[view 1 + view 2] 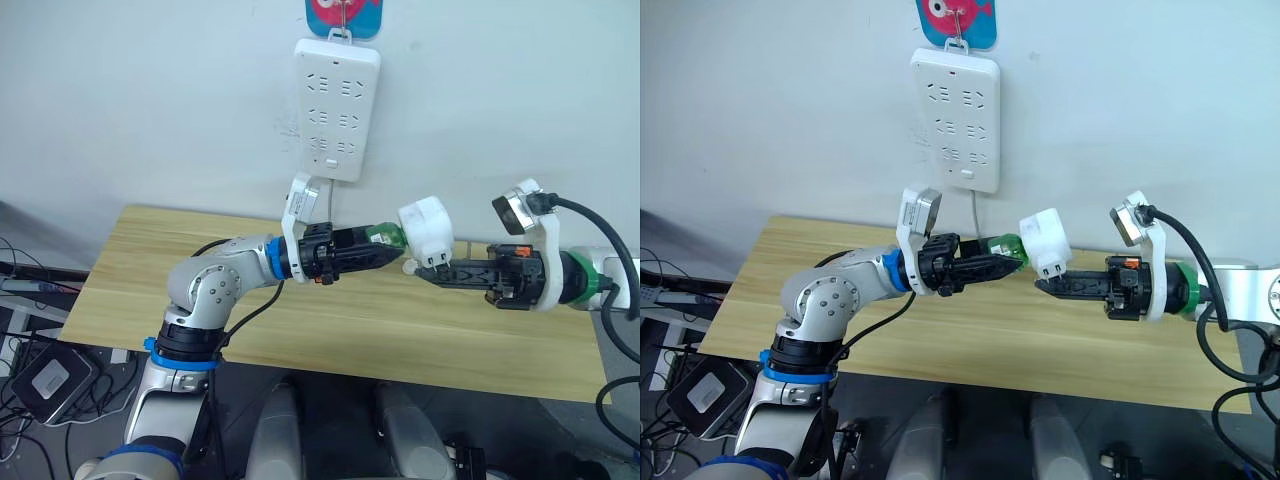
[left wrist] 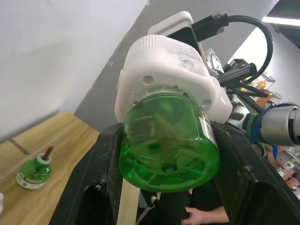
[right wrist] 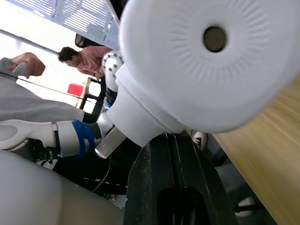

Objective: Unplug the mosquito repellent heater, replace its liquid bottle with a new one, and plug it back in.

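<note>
mosquito repellent heater held in mid-air above wooden table, below wall power strip. right gripper shut, fingertips against it near its plug end; left gripper clamped on green liquid bottle still seated in it. second green bottle upright on table.

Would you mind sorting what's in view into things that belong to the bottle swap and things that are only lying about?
Part of the job:
- mosquito repellent heater, held by the left gripper through its bottle
- green bottle at the heater's base, gripped by the left gripper
- second green bottle with wick, standing on the table
- white power strip on the wall

Lying about:
- black box and cables on the floor
- fish-shaped hook
</note>
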